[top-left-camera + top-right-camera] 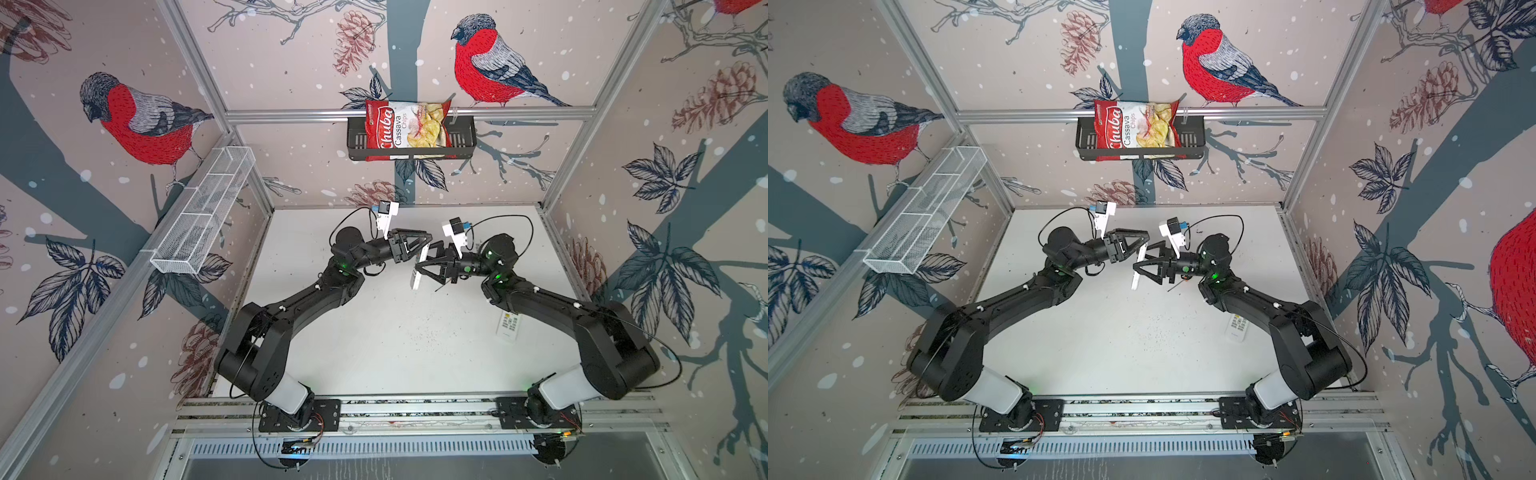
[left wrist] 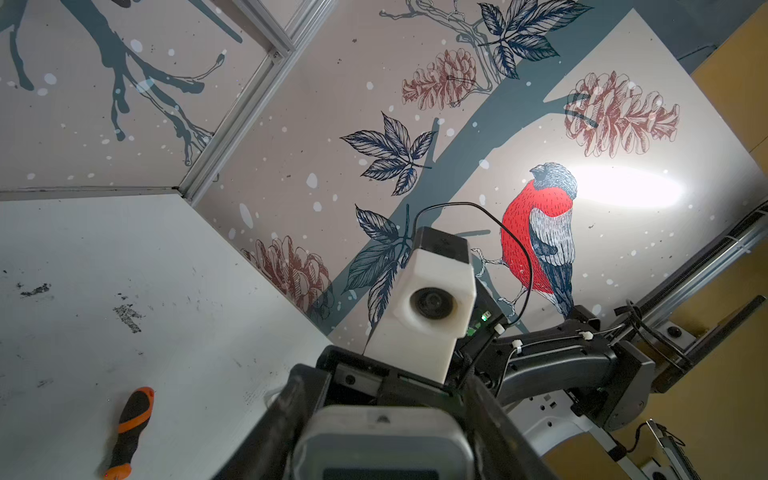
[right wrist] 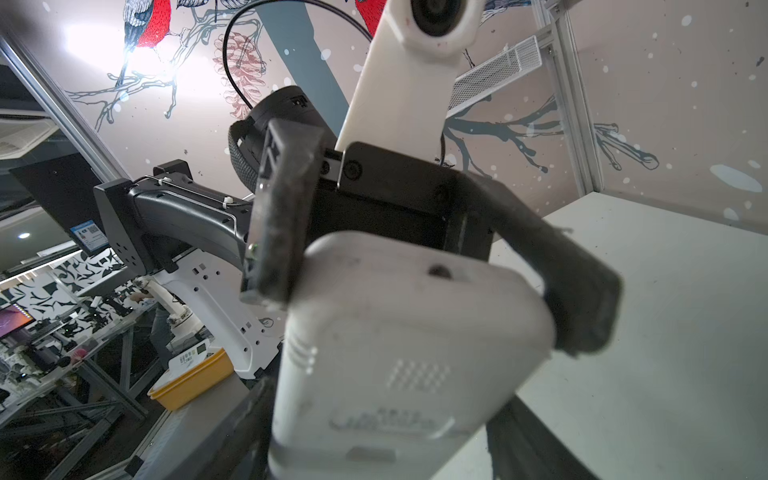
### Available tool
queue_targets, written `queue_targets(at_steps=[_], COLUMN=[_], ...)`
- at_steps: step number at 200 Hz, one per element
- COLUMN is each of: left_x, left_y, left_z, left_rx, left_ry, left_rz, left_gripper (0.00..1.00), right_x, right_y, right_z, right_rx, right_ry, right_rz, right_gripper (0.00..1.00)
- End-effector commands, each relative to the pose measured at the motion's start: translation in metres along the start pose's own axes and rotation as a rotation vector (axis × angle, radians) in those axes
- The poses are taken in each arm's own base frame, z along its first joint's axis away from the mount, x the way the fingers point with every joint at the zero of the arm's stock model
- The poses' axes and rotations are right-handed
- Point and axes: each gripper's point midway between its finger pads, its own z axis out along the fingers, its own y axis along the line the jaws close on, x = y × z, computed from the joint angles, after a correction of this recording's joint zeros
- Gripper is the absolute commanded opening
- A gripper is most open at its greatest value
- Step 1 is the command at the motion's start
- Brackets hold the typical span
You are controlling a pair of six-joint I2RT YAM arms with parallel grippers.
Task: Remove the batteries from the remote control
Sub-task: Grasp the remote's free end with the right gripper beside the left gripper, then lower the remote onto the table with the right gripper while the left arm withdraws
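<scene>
Above table, left fingers clamp remote

**One brand name legible**

In both top views we read "Chuba Cassava Chips" on the red-and-white bag, upper centre of the frame. In the right wrist view, print on the remote is too blurred for us.

From here the held remote is a close blur in the right wrist view, so I cannot tell whether the right gripper presses it. The right arm hides part of the second remote.
</scene>
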Motion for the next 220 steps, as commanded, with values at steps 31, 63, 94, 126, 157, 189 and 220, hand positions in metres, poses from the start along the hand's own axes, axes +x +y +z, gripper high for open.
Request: queue_targets(at_steps=[31,63,94,126,157,189,220], left_x=[-0.006,-0.005,-0.005,-0.003,-0.003,-0.011,-0.022], left_y=[-0.008,-0.006,-0.006,-0.005,0.001,0.011,0.033], left_z=[0.000,-0.001,-0.001,-0.001,-0.002,-0.011,-0.044], left_rx=[0.021,0.017,0.019,0.019,0.000,-0.060,-0.193], left_ry=[-0.018,-0.020,-0.019,-0.020,-0.024,-0.060,-0.159], left_rz=[0.065,0.062,0.063,0.059,0.046,0.033,0.007], left_gripper=[0.52,0.52,0.52,0.57,0.83,0.98,0.98], right_x=[-0.009,-0.012,-0.013,-0.014,-0.012,-0.005,0.003], right_y=[-0.007,-0.005,-0.002,0.001,-0.001,-0.004,-0.010], right_z=[-0.005,-0.006,-0.007,-0.008,-0.008,-0.011,-0.014], right_rx=[0.025,0.022,0.020,0.019,0.034,0.063,0.119], right_ry=[-0.038,-0.045,-0.047,-0.047,-0.037,-0.015,0.028], right_rz=[0.023,0.020,0.015,0.006,0.008,0.020,0.044], right_gripper=[0.64,0.55,0.49,0.44,0.43,0.43,0.40])
